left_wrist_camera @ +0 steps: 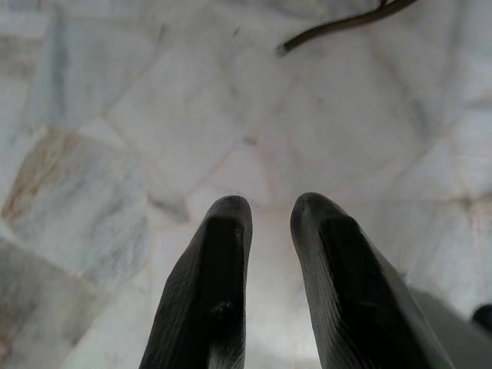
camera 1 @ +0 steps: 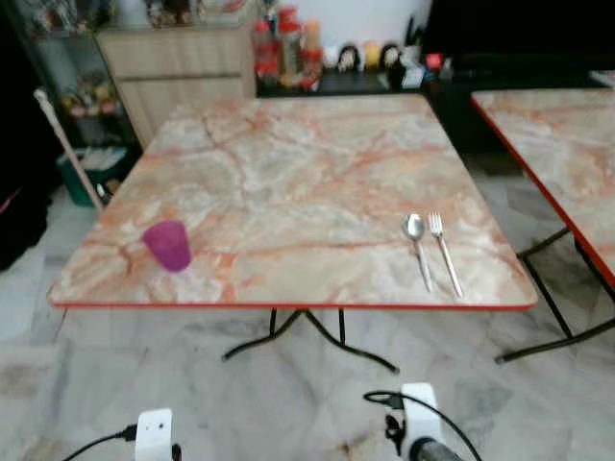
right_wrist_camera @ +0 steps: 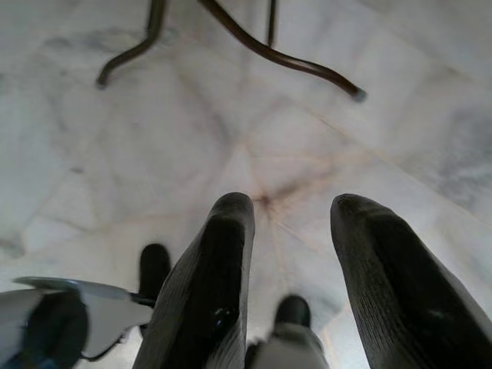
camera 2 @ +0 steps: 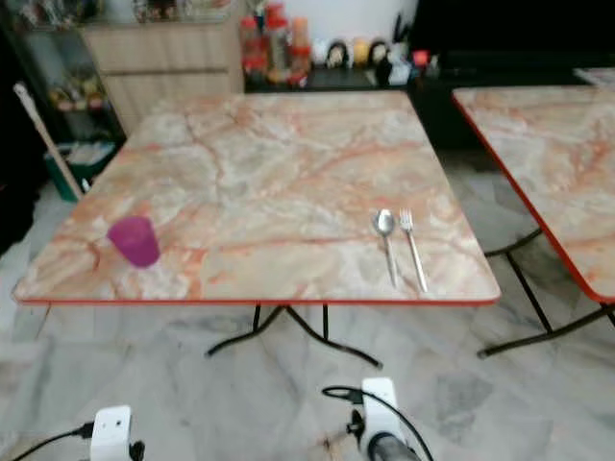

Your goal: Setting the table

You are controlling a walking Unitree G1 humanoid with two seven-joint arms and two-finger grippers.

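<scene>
Spreading across the head views, the marble table (camera 1: 288,182) carries a partial setting: a purple cup (camera 1: 168,244) near its front left corner, and a spoon (camera 1: 417,245) just beside a fork (camera 1: 445,252) near the front right. Plates look to be what is left (a judgement only). Both arms hang low over the floor, well short of the table; the left gripper (left_wrist_camera: 269,219) is narrowly parted and empty, the right gripper (right_wrist_camera: 296,223) wider, also empty.

We find the second table (camera 1: 567,154) cut off at the right edge, and the shelf clutter (camera 1: 336,53) too blurred to identify.
</scene>
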